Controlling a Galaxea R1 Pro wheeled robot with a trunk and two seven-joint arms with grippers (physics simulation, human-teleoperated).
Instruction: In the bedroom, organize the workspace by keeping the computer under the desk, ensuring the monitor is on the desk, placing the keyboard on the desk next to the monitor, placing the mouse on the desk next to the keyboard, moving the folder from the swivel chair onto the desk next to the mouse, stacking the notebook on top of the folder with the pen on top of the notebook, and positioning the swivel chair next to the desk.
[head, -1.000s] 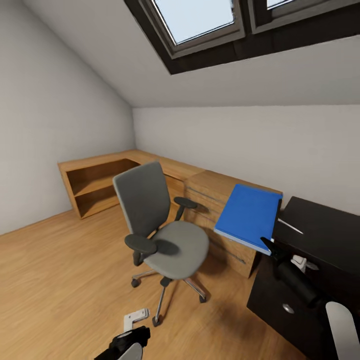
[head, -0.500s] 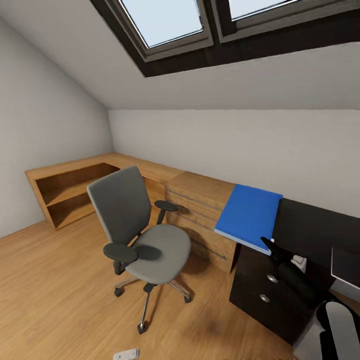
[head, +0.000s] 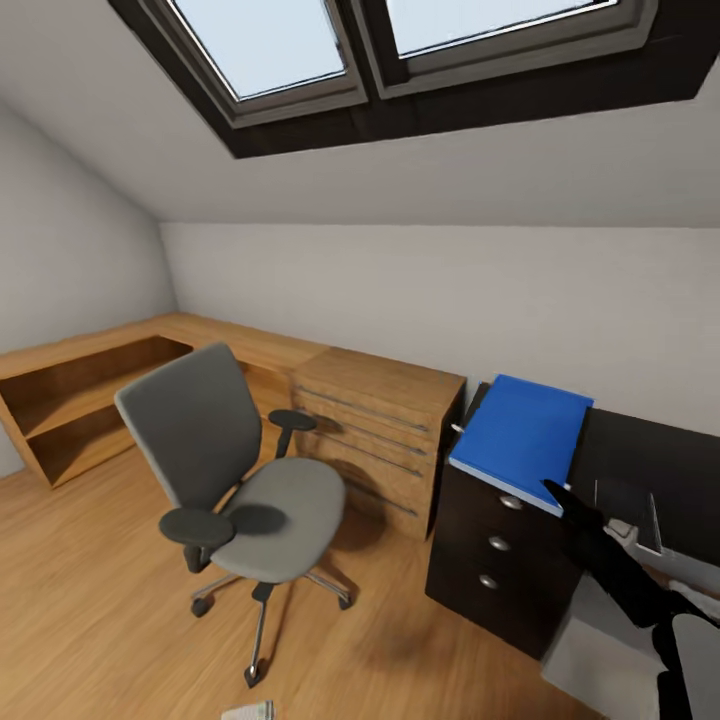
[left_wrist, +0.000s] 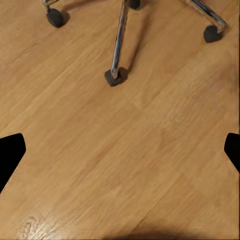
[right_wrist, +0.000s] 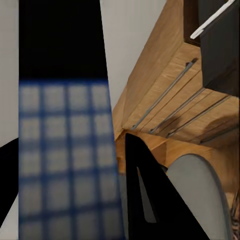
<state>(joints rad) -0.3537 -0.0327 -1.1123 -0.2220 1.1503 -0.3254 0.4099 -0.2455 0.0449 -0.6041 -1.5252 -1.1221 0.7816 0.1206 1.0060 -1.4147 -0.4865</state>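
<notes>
Step in hand, as I read it: folder goes from chair to desk. The right gripper is clamped on the folder's near lower edge, at centre right of the head frame, and the folder is tilted up in the air over the left end of the desk. In the right wrist view the folder is a blurred blue slab pinched between the dark fingers.

The left gripper is spread wide with nothing in it, aimed at bare floor near the chair's chrome legs.

The chair sits lower left of the frame; its seat is bare and it stands well apart from the desk.

Next move, a guess: carry the folder further right over the black top, level it, then lower it flat. The spot beside the mouse can't be judged, since mouse and keyboard aren't visible here. A dark flat item lies on the desktop just right of the gripper. It may be the notebook, too unclear to say.

Edges and room:
- The folder overhangs the desk's front edge above the drawers, and release here risks a tip-off.
- The oak dresser butts against the desk's left end, so no swing room there.
- There is open floor between chair and desk for rolling the chair in later.
</notes>
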